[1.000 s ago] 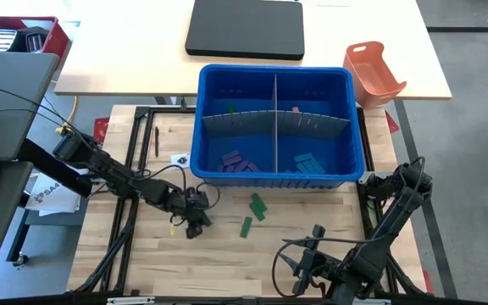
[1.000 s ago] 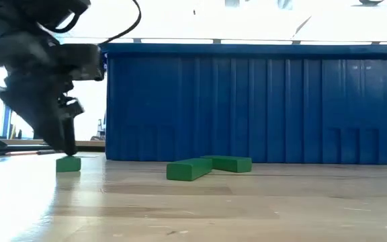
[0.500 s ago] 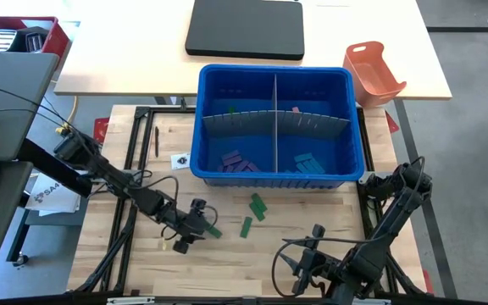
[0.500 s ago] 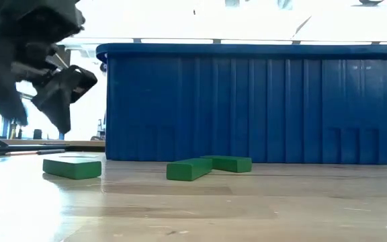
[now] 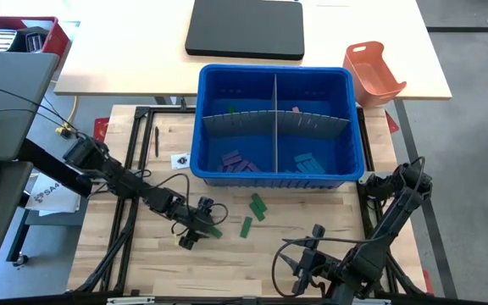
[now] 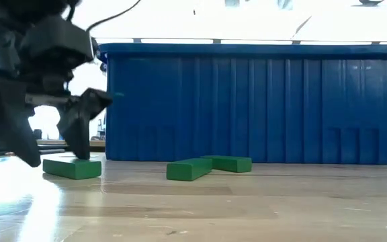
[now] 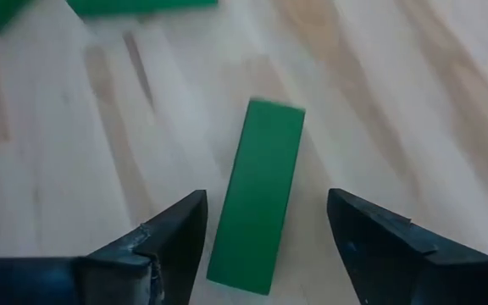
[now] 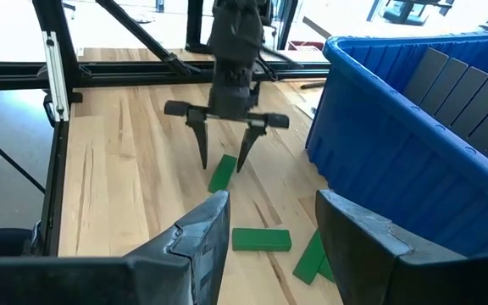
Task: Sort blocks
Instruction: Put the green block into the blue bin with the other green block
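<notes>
Your left end effector (image 5: 200, 227) hangs spread over a green block (image 7: 259, 194) lying flat on the worktop (image 5: 252, 263), left of three other green blocks (image 5: 252, 213); its long axis runs between the fingers, so closing pinches its width. Your right end effector (image 8: 265, 233) waits spread, near right, farther off

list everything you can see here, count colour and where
green blocks: four, green, loose on the wooden table in front of the bin; one lies between the left tool's fingers
blue bin: one, blue, back of the wooden table, split by grey dividers
blocks in bin: purple front left compartment, blue-green front right, a few behind the cross divider
orange tray: one, white table behind
black pad: one, white table
left tool: open, over a green block
right tool: open, front of the table, empty
</notes>
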Controlling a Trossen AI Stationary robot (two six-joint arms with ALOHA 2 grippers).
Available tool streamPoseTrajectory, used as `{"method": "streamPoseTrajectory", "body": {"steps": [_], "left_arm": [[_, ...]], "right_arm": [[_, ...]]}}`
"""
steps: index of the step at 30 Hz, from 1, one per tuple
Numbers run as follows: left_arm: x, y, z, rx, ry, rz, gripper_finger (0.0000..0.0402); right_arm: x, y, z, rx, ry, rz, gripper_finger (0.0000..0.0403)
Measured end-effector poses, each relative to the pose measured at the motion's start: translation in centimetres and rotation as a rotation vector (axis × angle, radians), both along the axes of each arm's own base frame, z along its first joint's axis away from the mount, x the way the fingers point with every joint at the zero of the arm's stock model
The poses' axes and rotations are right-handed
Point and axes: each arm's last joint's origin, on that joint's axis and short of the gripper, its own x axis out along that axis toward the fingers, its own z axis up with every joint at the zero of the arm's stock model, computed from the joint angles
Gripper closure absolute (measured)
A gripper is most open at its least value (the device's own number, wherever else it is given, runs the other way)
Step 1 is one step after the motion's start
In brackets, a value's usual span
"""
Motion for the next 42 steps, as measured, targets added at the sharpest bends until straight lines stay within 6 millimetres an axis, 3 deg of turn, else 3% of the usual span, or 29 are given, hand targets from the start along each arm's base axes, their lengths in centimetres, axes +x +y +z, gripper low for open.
{"method": "streamPoseTrajectory", "body": {"steps": [7, 10, 14, 18, 21, 24, 27, 30, 33, 38, 42], "left_arm": [[0.6, -0.2, -1.7, -0.014, 0.029, 0.040, 0.0166], [0.6, -0.3, -1.9, -0.032, 0.039, 0.094, 0.0205], [0.4, -0.9, -1.9, -0.067, 0.036, 0.176, 0.0298], [0.3, -2.2, -1.1, -0.173, 0.037, 0.232, 0.0311], [0.6, -3.7, 1.2, -0.250, 0.027, 0.195, 0.0311], [1.9, -4.9, 6.3, -0.284, -0.091, 0.179, 0.0311], [2.9, -4.3, 10.7, -0.153, -0.092, 0.272, 0.0311], [4.2, -1.7, 16.0, 0.021, -0.079, 0.375, 0.0311], [5.5, 2.6, 20.6, 0.174, -0.113, 0.482, 0.0311], [6.9, 12.7, 27.0, 0.146, -0.242, 0.663, 0.0311], [6.8, 21.1, 29.5, 0.128, -0.297, 0.829, 0.0311]], "right_arm": [[0.0, 0.0, 0.0, 0.000, 0.000, 0.000, 0.0231], [0.0, 0.0, 0.0, 0.000, -0.001, 0.000, 0.0231], [0.0, 0.0, 0.0, -0.001, -0.001, -0.001, 0.0231], [0.0, 0.0, 0.0, -0.003, 0.000, -0.001, 0.0231], [0.0, 0.0, 0.0, -0.010, 0.004, 0.002, 0.0231], [0.0, 0.0, 0.0, -0.025, 0.010, 0.008, 0.0231], [0.0, 0.0, 0.0, -0.028, 0.008, 0.007, 0.0231], [0.0, -0.1, 0.0, -0.041, 0.002, 0.003, 0.0231], [0.0, -0.1, 0.0, -0.046, 0.005, 0.005, 0.0231], [0.0, -0.1, 0.0, -0.046, 0.005, 0.006, 0.0231], [0.0, -0.1, 0.0, -0.048, 0.007, 0.004, 0.0231]]}}
